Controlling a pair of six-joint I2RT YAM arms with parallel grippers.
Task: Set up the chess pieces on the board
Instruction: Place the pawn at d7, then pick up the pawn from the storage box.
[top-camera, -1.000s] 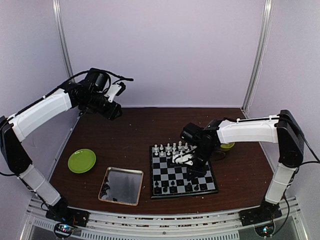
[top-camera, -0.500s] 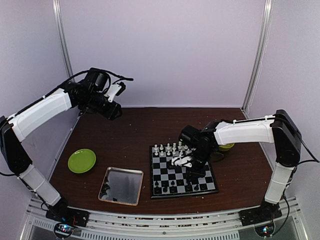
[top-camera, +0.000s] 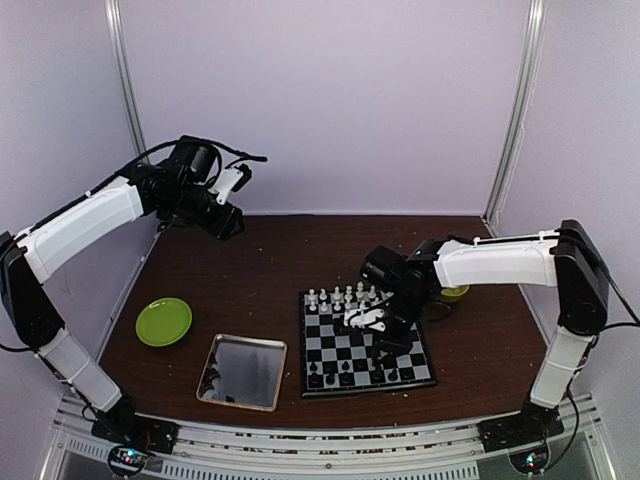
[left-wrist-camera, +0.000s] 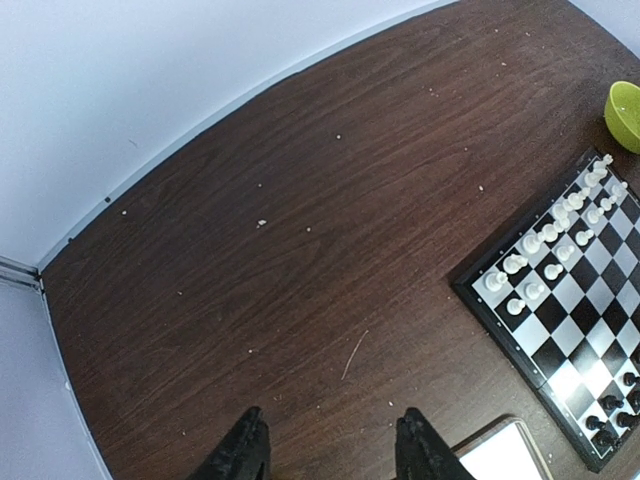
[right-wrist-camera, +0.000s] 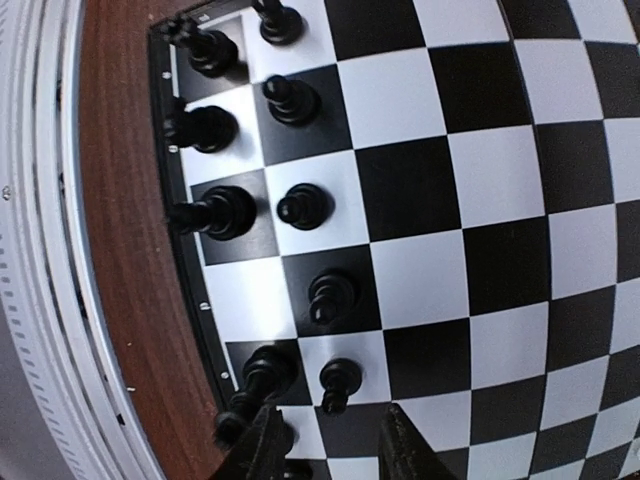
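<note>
Over the chessboard's (top-camera: 350, 351) right half: right gripper (right-wrist-camera: 330, 448) low, jaws parted.
Black pawn (right-wrist-camera: 338, 382) stands just ahead of the gap, ungripped. Black chess pieces (right-wrist-camera: 305, 207) fill near rows, white chess pieces (left-wrist-camera: 530, 290) far rows. Left gripper (left-wrist-camera: 330, 450) raised back-left, fingers apart, empty.

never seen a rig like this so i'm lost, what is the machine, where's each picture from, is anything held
It is two robot arms bolted to a table: the left arm raised high, the right arm reaching over the chessboard. The wide picture is from a fixed camera above and behind them; the others are from a camera on each wrist. The chessboard has white pieces far and black pieces near. Also there: a metal tray, a green plate, a green bowl. Both arms' jaws stand apart, holding nothing.
</note>
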